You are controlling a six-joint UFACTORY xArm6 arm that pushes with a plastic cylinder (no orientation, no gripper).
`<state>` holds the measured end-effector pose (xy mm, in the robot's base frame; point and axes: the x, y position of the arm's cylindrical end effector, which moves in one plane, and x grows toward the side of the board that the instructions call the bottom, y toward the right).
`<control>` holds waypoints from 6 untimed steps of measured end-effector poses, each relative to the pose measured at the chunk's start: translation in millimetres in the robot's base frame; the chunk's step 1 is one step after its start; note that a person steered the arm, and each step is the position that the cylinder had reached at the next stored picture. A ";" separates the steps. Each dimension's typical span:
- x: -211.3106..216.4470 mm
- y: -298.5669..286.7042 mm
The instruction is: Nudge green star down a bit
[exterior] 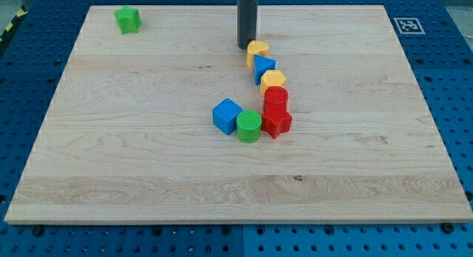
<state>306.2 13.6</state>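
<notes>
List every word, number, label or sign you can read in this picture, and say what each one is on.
No readable words or numbers anywhere.
One sign only: a black-and-white square code marker at the top right corner of the wooden board; a pattern, not text.
The blocks carry no print.

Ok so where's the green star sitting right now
The green star sits alone near the board's top-left corner in the camera view, far from the cluster of blocks at centre. My tip is well to its right, beside the yellow heart.
</notes>
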 end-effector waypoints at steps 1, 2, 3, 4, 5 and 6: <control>11.0 0.0; 11.2 0.0; 3.1 -4.4; -30.6 -27.6; -49.8 -80.0; -83.3 -127.3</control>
